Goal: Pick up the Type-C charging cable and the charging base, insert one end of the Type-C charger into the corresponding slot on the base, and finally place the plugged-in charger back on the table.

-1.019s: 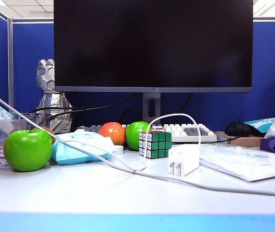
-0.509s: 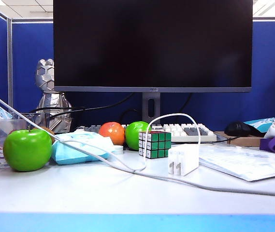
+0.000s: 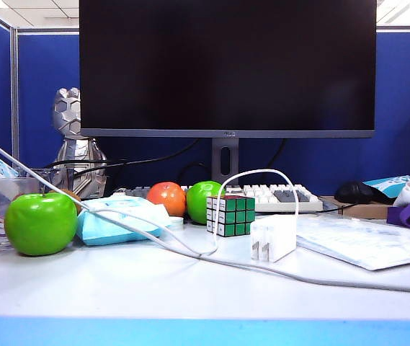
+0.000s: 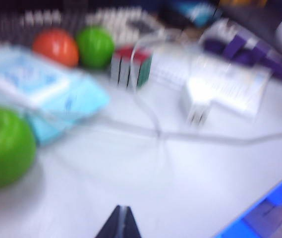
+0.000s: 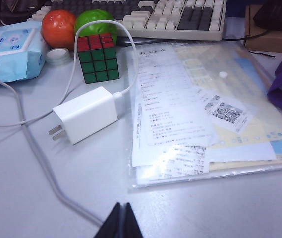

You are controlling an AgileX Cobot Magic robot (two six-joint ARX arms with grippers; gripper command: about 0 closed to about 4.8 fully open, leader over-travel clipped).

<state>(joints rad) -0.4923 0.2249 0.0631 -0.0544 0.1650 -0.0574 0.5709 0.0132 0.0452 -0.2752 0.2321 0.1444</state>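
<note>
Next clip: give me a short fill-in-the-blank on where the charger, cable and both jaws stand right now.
1. The Type-C charging cable is already ____ into the charging base.
2. The charging base lies on the table between the Rubik's cube and the ____ of papers.
3. The left gripper and the right gripper both hover over the table with jaws ____.

Missing words: plugged; plastic sleeve; shut

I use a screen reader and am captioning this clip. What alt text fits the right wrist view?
A small white boxy charging base lies on the white table with a thin white Type-C cable plugged in, looping past a Rubik's cube. The shut right gripper hovers nearby, beside a clear plastic document sleeve.
</note>
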